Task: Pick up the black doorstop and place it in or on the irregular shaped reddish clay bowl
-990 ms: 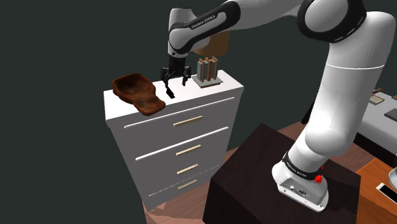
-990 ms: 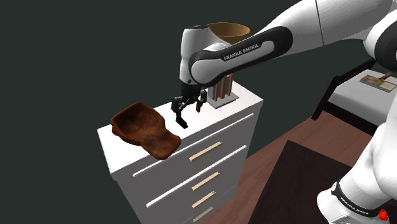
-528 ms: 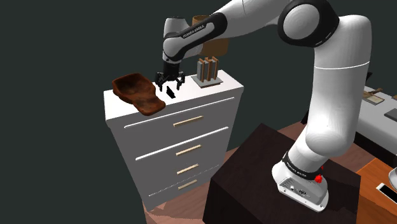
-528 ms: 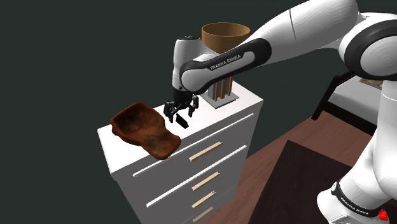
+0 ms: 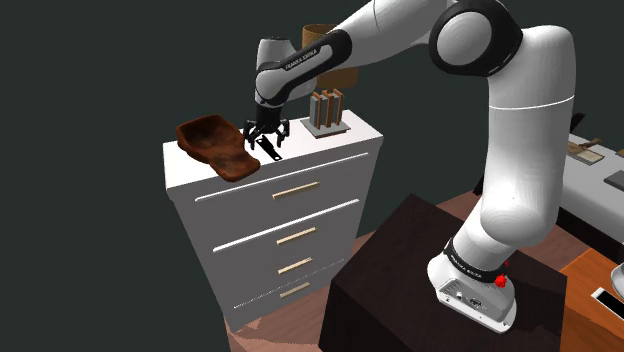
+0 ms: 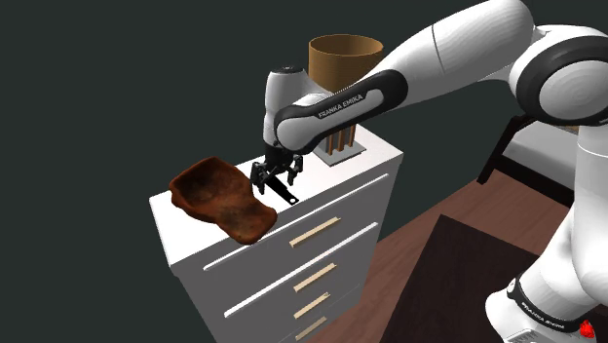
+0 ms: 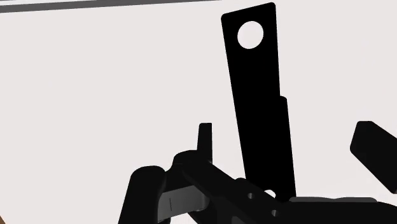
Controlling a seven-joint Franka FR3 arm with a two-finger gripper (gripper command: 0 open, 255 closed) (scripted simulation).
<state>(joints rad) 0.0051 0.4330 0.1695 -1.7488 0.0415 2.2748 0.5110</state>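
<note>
Since a second ago the jaws have sunk and shifted toward the one reddish bowl (image 5: 213, 142), just beside them on the white dresser (image 5: 240, 215). They stand apart astride the one black doorstop (image 7: 257, 108), unclamped. The wrist view reveals its round hole; its near end is hidden behind them.

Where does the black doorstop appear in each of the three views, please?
Shoulder view: doorstop upper middle, right of the brown bowl.
Second exterior view: doorstop at centre, right of the brown bowl.
Wrist view: doorstop inside the open pincer.
Shared landmark: the white dresser top under it.
</note>
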